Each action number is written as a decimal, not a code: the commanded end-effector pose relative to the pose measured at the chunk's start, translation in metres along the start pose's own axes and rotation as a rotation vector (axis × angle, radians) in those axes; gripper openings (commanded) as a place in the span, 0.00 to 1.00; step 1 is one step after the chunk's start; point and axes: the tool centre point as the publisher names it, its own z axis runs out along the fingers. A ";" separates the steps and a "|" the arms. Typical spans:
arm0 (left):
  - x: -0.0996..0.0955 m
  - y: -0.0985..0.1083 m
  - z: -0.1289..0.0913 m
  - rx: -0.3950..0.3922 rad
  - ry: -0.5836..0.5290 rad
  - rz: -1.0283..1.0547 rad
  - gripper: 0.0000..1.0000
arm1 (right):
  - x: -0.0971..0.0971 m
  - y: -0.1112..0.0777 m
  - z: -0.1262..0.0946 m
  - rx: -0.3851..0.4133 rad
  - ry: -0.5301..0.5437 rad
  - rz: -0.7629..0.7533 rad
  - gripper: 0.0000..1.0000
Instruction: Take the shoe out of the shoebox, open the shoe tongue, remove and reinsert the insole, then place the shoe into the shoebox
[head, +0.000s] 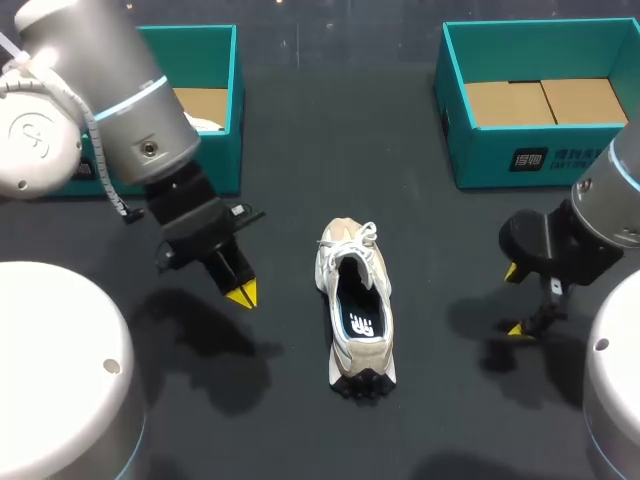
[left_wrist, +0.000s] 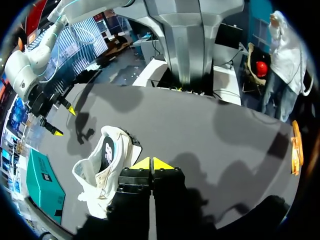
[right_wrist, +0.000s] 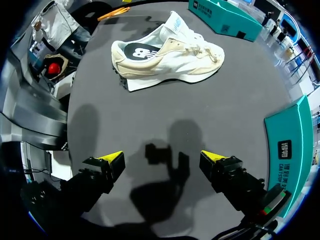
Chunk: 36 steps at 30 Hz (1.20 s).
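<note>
The shoe (head: 355, 305) is shown upright on the dark desk (head: 300, 130), toe toward the far edge, outside both boxes; the left pincer (head: 241, 293) is held near its left side, yellow tips pressed together on nothing; the right pincer (head: 514, 299) is held well to its right, fingers spread apart; the left shoebox (head: 222, 150) and right shoebox (head: 520, 165) are set at the far corners

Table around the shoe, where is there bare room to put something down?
The widest bare patch lies beyond the toe of the shoe, between the left shoebox and the right shoebox. Another lies between the shoe and the open right claw. The strip between the shoe and the shut left claw is narrower. Both back corners are crowded by the boxes.
</note>
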 end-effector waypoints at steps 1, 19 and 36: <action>-0.004 -0.003 -0.006 -0.015 0.042 0.033 0.00 | 0.007 -0.010 -0.016 -0.026 0.004 -0.004 1.00; -0.035 0.013 -0.001 -0.060 0.119 0.152 0.00 | 0.007 -0.010 -0.016 -0.026 0.004 -0.004 1.00; -0.081 0.021 0.013 -0.069 0.179 0.281 0.00 | 0.007 -0.010 -0.016 -0.026 0.004 -0.004 1.00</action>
